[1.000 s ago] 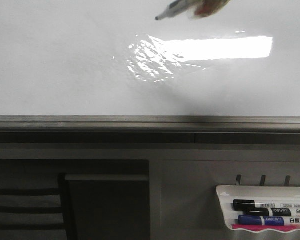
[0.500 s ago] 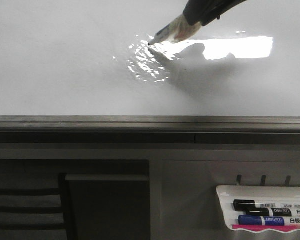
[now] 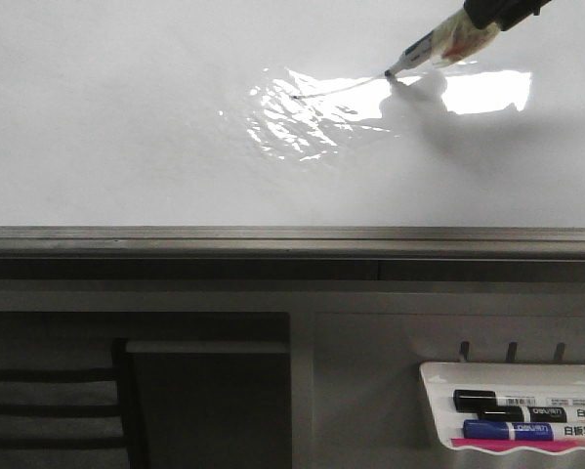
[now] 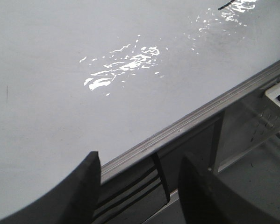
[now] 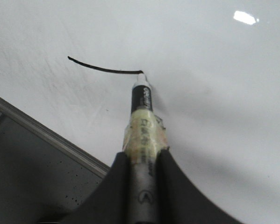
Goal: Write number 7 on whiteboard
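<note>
One stroke of the number 7 [image 5: 104, 69] lies on the whiteboard [image 3: 126, 127]; the right gripper [image 5: 140, 161] clamps a marker [image 5: 140, 100] (tip touching the stroke's end), left gripper [image 4: 137, 186] fingers apart

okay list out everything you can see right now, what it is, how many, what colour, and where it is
whiteboard: one, glossy white with a bright light reflection, fills the upper part of the front view.
board frame edge: one, grey metal, along the whiteboard's near edge.
number 7: one thin dark stroke so far, on the whiteboard, ending at the marker tip.
marker in use: one, black barrel with yellowish tape wrap, tip touching the whiteboard.
marker tray: one, white, below the board on the right.
spare markers: three in the tray, two black, one blue.
right tool: one, black, shut on the marker.
left tool: one, black, open, holding nothing, over the frame edge.
</note>
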`<action>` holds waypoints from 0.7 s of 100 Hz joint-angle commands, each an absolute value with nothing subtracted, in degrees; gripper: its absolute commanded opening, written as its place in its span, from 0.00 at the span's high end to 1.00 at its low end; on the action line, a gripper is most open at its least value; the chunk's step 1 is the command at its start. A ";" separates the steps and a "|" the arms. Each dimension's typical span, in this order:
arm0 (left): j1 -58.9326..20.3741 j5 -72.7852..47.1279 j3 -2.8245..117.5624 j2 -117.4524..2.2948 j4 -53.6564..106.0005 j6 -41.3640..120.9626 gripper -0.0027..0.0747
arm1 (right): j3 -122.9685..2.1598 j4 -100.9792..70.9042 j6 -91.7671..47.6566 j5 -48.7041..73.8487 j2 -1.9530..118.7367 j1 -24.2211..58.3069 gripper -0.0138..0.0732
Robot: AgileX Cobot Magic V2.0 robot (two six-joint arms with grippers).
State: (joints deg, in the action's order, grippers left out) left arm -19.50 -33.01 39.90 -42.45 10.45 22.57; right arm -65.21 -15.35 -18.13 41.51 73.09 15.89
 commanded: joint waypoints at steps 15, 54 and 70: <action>-19.24 -28.57 41.31 -42.22 11.51 21.89 0.52 | -65.27 -16.50 -17.88 40.89 73.43 15.70 0.91; -23.69 -29.56 45.30 -45.21 15.24 23.85 0.52 | -59.56 -18.06 -19.85 37.17 72.75 24.93 0.91; -32.26 -33.71 50.08 -51.69 15.61 29.33 0.52 | -61.85 -18.45 -29.68 40.32 68.51 30.02 0.91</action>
